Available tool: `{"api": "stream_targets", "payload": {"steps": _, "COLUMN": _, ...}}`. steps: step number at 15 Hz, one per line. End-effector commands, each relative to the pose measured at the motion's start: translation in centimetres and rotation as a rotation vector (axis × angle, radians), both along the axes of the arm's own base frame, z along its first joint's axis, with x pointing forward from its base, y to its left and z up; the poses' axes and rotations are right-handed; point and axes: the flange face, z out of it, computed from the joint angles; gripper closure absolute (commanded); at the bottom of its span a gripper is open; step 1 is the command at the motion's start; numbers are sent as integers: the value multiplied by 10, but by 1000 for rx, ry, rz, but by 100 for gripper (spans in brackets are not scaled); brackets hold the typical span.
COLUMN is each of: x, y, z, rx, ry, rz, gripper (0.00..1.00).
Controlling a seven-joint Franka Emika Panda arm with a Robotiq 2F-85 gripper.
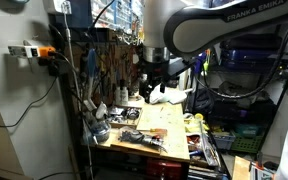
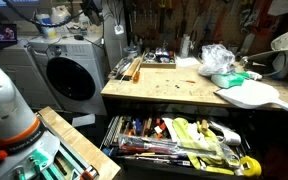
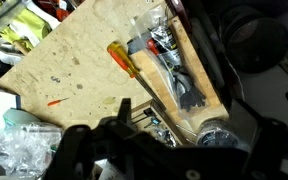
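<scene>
My gripper (image 1: 156, 88) hangs high above a wooden workbench (image 1: 170, 128) and holds nothing. In the wrist view its dark fingers (image 3: 182, 120) stand apart at the bottom edge, so it looks open. Below it on the bench top (image 3: 74, 75) lies an orange-handled screwdriver (image 3: 122, 60). Beside the screwdriver is a long wooden tray (image 3: 206, 95) with dark tools in it. A round clear plastic tub sits nearest the fingers. A crumpled clear plastic bag (image 3: 24, 150) lies at the lower left; it also shows in an exterior view (image 2: 219, 60).
The bench (image 2: 164, 92) has an open drawer (image 2: 174, 140) full of hand tools below it. A washing machine (image 2: 69, 75) stands beside it. A white flat object (image 2: 249, 95) overhangs the bench edge. Tools hang on the wall behind (image 1: 109, 70).
</scene>
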Motion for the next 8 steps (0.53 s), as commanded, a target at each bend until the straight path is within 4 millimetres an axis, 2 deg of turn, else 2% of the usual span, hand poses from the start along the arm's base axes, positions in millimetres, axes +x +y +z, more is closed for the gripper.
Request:
{"api": "stream_targets", "payload": {"steps": 1, "x": 0, "y": 0, "z": 0, "rx": 0, "ry": 1, "rz": 0, "gripper": 0}}
{"api": "stream_targets", "payload": {"steps": 3, "x": 8, "y": -18, "z": 4, "rx": 21, "ry": -18, "rz": -33, "gripper": 0}}
{"api": "stream_targets", "payload": {"steps": 5, "x": 14, "y": -48, "z": 7, "rx": 47, "ry": -24, "rz": -93, "gripper": 0}}
{"api": "stream_targets", "payload": {"steps": 8, "x": 28, "y": -104, "z": 6, "rx": 91, "ry": -16, "rz": -220, "gripper": 0}}
